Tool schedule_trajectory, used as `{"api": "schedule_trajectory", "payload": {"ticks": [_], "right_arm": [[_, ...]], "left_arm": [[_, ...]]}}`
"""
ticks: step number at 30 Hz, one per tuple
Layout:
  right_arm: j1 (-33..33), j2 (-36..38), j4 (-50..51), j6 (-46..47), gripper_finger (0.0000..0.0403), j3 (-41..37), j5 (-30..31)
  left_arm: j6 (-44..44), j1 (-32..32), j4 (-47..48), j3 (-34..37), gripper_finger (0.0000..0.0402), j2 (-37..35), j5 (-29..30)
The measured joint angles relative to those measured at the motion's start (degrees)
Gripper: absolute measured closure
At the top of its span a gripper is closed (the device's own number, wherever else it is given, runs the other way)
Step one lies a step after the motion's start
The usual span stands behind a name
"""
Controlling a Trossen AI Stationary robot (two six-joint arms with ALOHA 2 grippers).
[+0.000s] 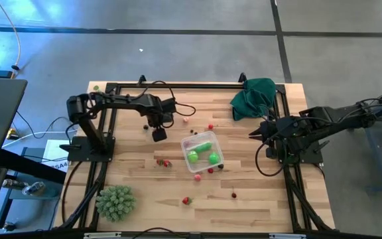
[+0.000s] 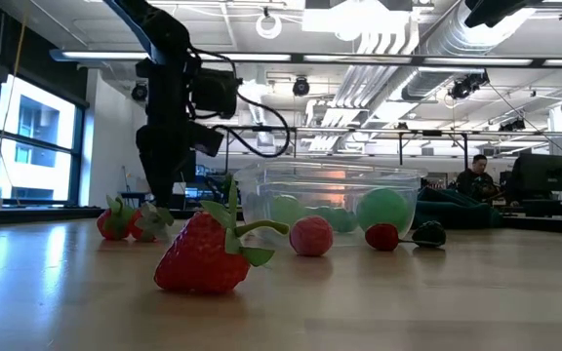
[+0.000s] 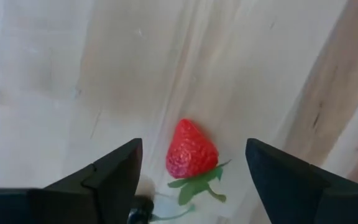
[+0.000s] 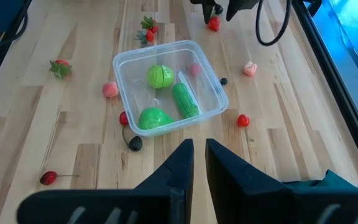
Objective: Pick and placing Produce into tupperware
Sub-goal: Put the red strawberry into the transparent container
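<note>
A: Where's the tupperware [image 1: 203, 151] rel. to the table [image 1: 257, 199] edges?

B: Roughly mid-table, clear of every edge. Open wood all round it, w/ the biggest bare stretch on the side toward the spiky pale-green ball [image 1: 116, 202]. Black frame rails [image 1: 178, 85] run along the table's borders.

A: Arms?

B: Left gripper [image 1: 159, 135] hangs just beside the tupperware on the left arm's side, jaws spread wide over a strawberry [image 3: 191, 151] lying on the wood, not touching it. Right gripper [image 4: 199, 163] sits well apart from the tupperware, near the dark green cloth [image 1: 253, 97]; jaws nearly pressed together, only a thin slit, holding nothing.

A: Surface, room?

B: Pale wood planks, visible grain. Behind: open-plan room, ceiling ducts, windows, a person [image 2: 476, 175] seated far off.

A: Produce?

B: In the tupperware: a green round piece [image 4: 160, 76], a green long piece [image 4: 185, 99], another green lump [image 4: 153, 118]. Box is clear plastic, rounded corners. Scattered around it: a pink ball [image 4: 110, 89], a red berry [image 4: 243, 120], a dark piece [image 4: 135, 143], more strawberries [image 4: 147, 30] w/ green leafy tops.
</note>
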State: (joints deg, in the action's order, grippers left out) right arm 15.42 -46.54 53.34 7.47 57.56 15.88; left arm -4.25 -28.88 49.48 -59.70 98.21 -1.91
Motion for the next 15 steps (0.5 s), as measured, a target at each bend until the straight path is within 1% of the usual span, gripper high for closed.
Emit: {"api": "schedule_trajectory", "payload": {"ticks": [8,15], "right_arm": [[-0.02,0.02,0.0,0.01,0.0371,0.0,0.0],[-0.02,0.01,0.0,0.01,0.0371,0.0,0.0]], "left_arm": [[-0.27,0.0,-0.43,0.02,0.0135,5.22,0.53],[-0.24,0.06,-0.49,-0.17,0.0154,6.13,2.34]]}}
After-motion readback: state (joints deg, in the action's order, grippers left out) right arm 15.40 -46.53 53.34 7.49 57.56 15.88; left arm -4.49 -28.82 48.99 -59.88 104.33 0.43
